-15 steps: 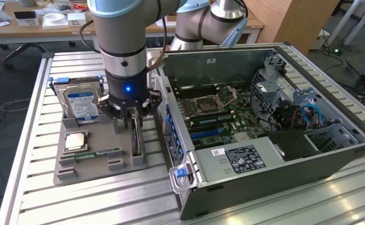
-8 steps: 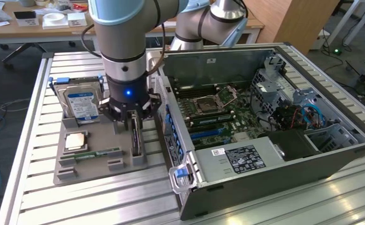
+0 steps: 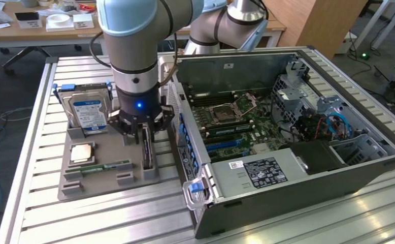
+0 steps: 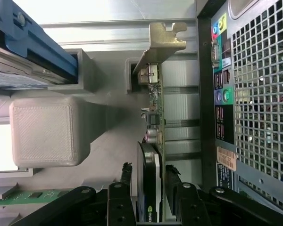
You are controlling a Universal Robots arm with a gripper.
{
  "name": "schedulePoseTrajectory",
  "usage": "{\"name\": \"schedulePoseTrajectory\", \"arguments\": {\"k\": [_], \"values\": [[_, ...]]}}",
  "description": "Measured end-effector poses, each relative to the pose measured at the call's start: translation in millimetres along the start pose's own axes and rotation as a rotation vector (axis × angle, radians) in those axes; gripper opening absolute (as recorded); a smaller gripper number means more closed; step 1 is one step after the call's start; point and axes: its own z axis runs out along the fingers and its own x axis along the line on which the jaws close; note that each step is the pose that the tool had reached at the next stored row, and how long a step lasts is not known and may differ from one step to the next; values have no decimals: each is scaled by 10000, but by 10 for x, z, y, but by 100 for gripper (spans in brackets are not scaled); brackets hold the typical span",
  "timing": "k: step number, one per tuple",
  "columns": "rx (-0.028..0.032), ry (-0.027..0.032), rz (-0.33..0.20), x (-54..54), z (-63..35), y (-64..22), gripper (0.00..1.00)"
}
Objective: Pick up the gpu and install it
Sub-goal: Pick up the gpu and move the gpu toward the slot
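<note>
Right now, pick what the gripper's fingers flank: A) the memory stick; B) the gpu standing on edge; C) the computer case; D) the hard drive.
B: the open gripper has a finger on each side of the gpu in the grey holder.

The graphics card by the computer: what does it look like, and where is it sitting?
The graphics card is a thin board with a black cooler and a metal end bracket. It stands on edge in a slot of the grey holder, beside the open computer case. The end effector straddles it, jaws open on either side.
</note>
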Motion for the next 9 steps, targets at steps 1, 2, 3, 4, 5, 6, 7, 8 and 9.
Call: {"name": "schedulePoseTrajectory", "arguments": {"k": [1, 2, 3, 4, 5, 6, 7, 8, 9], "values": [[1, 1, 0, 0, 6, 3, 42], [1, 1, 1, 2, 12, 8, 42], [1, 1, 1, 2, 20, 14, 42], [0, 0, 1, 3, 28, 21, 42], [-1, -1, 1, 4, 33, 27, 42], [-1, -1, 0, 4, 34, 27, 42], [-1, -1, 0, 4, 34, 27, 42], [-1, 0, 0, 4, 34, 27, 42], [0, 0, 0, 4, 33, 28, 42]]}}
